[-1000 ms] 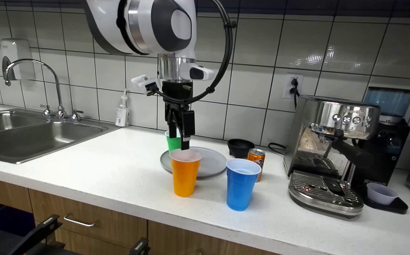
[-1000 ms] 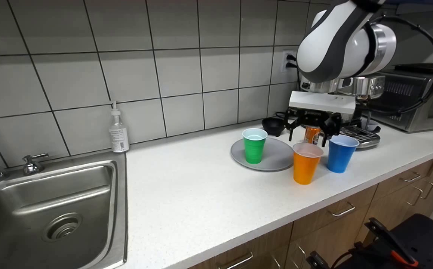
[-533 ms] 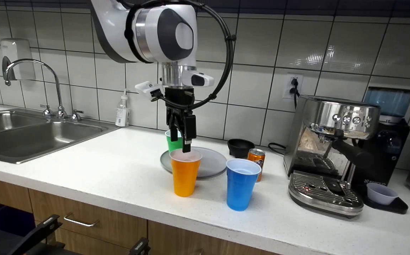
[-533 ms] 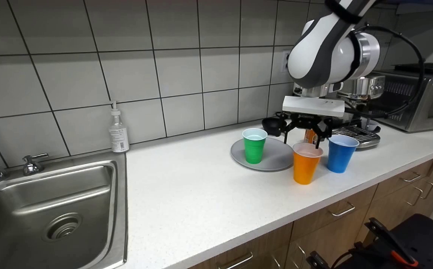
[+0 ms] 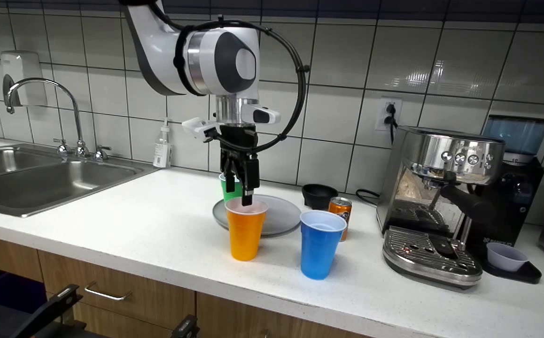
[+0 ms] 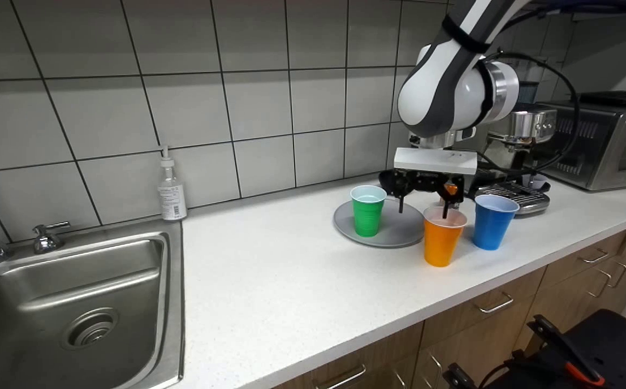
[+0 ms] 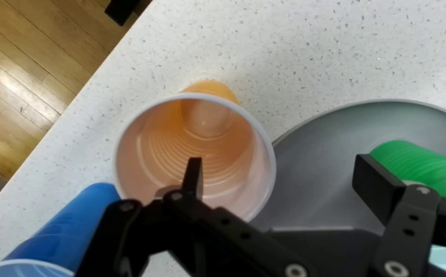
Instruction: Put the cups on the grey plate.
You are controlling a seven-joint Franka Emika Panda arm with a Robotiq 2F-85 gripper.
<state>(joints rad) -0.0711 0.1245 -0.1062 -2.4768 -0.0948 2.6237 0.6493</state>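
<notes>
Speckled counter [image 6: 270,286], orange cup [image 6: 440,243] upright beside the grey plate [image 6: 399,230] — my claw [image 6: 423,212] hangs spread and empty, one finger over the cup's mouth, the other toward the plate.

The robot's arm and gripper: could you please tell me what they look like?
The arm is white and rounded, with dark grey panels, a silvery band and a looping black cable. The gripper is black, with two jointed fingers; the wrist view shows pale screw heads.

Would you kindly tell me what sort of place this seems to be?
Most likely a kitchen or office kitchenette, judging by the steel sink, the coffee machine and the tiled wall.
</notes>
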